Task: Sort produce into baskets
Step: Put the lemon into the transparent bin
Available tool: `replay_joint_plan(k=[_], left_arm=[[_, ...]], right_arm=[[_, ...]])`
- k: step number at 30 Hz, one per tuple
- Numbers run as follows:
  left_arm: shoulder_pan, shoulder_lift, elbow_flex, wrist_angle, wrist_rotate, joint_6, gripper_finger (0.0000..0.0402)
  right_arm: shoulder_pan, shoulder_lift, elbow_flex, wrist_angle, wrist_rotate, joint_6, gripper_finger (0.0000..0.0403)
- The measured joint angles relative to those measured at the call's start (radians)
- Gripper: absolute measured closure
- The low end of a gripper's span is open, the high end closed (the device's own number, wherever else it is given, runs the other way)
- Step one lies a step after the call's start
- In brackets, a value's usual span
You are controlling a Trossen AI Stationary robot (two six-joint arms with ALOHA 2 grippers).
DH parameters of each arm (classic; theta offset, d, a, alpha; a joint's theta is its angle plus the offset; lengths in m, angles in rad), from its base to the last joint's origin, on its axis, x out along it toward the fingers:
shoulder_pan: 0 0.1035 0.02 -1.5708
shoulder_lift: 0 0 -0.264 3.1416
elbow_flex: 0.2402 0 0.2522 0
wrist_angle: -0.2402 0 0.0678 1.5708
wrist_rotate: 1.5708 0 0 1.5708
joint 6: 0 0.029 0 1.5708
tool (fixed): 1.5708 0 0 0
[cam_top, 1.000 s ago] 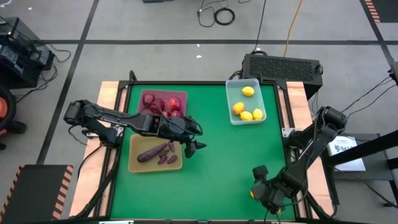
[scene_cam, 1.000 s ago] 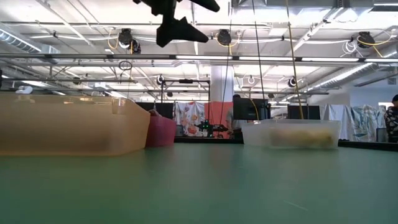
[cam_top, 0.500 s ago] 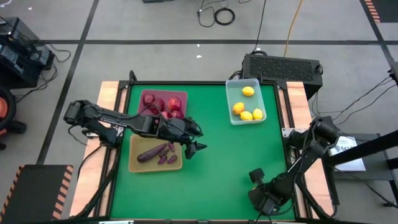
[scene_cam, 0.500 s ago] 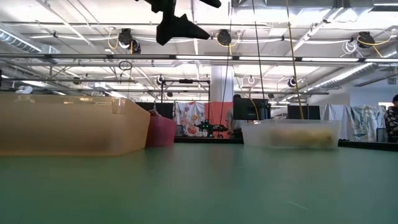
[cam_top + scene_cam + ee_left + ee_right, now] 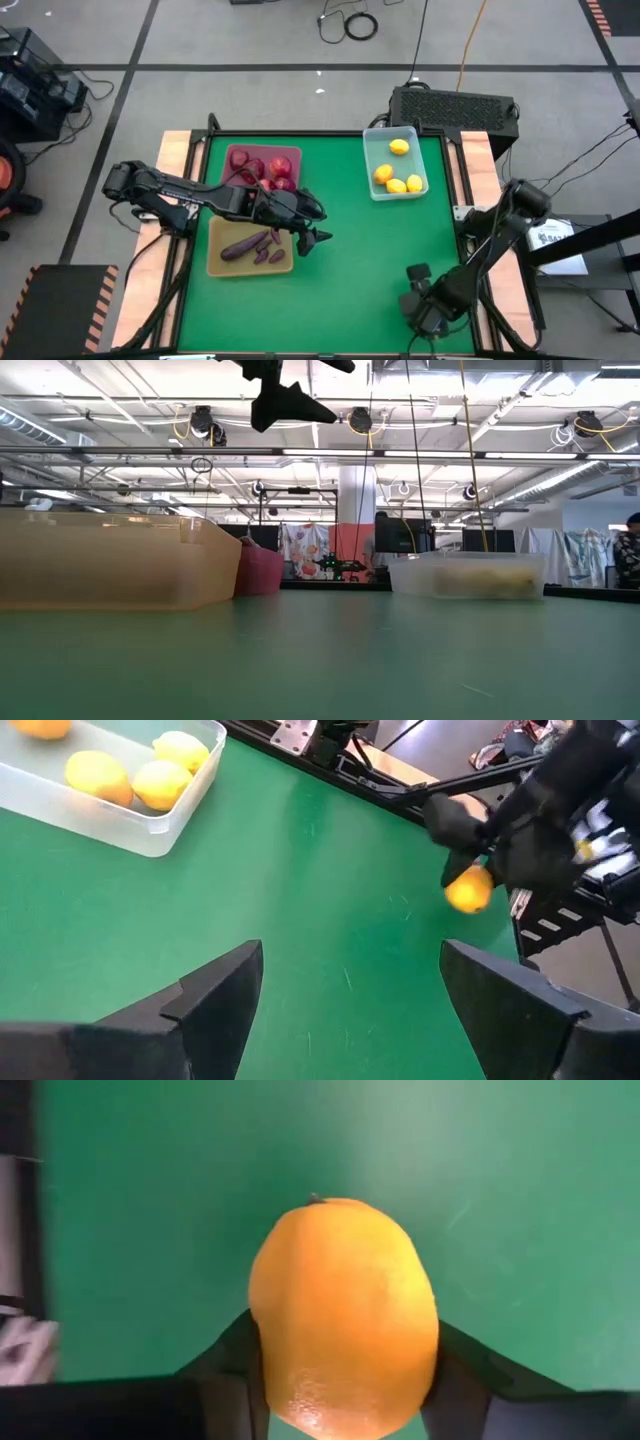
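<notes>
Fingers of the right gripper (image 5: 345, 1380) clamp a dimpled, oval orange lemon (image 5: 343, 1315).

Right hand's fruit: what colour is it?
Orange-yellow, a lemon-like fruit gripped in the right hand; clearest in the right wrist view.

We see a green tabletop (image 5: 350, 250) carrying a maroon-pink tray (image 5: 240, 153), a tan tray (image 5: 217, 262) and a clear bin (image 5: 376, 135).
</notes>
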Motion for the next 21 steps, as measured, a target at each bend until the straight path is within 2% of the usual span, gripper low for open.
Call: replay_joint_plan(k=[3, 6, 12, 17, 21], left_arm=[[0.0, 0.0, 0.0, 0.0, 0.0, 0.018, 0.0091], [0.0, 0.0, 0.0, 0.0, 0.0, 0.026, 0.0091], [0.0, 0.0, 0.0, 0.0, 0.008, 0.048, 0.0091], [0.0, 0.0, 0.0, 0.0, 0.009, 0.052, 0.0091], [0.0, 0.0, 0.0, 0.0, 0.009, 0.054, 0.0091]], right_arm=[[-0.028, -0.087, 0.003, -0.004, 0.055, -0.017, 0.0247], [-0.077, -0.183, 0.003, -0.017, 0.166, -0.02, 0.0242], [-0.235, -0.386, 0.003, -0.121, 0.418, -0.065, 0.0208], [-0.469, -0.521, 0.003, -0.156, 0.663, -0.176, 0.0218], [-0.728, -0.565, 0.003, -0.138, 0.693, -0.25, 0.0226]])
